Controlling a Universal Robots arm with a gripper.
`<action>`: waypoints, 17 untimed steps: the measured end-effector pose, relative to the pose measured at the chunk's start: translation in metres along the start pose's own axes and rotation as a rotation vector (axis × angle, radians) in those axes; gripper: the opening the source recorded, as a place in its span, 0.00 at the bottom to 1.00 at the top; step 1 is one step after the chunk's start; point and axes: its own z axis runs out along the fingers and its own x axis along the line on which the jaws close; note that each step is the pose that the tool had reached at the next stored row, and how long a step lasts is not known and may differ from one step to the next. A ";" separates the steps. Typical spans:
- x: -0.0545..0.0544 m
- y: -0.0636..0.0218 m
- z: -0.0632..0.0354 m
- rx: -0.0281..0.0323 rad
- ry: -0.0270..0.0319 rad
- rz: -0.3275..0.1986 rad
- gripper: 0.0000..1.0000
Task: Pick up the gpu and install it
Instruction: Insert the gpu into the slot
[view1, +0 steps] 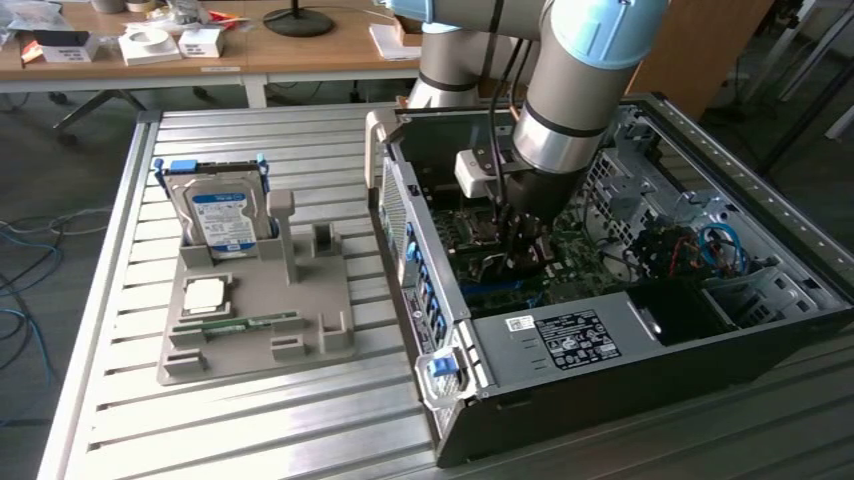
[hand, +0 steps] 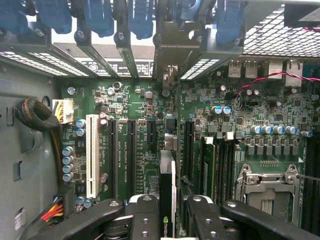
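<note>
Slatted bench (view1: 120, 400), open computer case (view1: 641, 375): gripper (hand: 167, 207) hangs over the motherboard (hand: 250, 115), 2 fingers (hand: 145, 215) pinching the gpu (hand: 166, 180) edge-on. Line it squarely above the expansion slots (hand: 131, 150), card upright, then press evenly.

The slatted metal bench (view1: 267, 430) carries a grey parts holder (view1: 310, 345) near its middle and an open computer case (view1: 627, 385) beside it, toward the exterior view's right edge.
</note>
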 end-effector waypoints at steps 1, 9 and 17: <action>0.000 0.0000 0.0000 0.0000 0.0000 0.000 0.26; 0.000 0.0000 0.0000 0.0000 0.0000 0.000 0.26; 0.000 0.0000 0.0000 0.0004 0.0019 0.009 0.26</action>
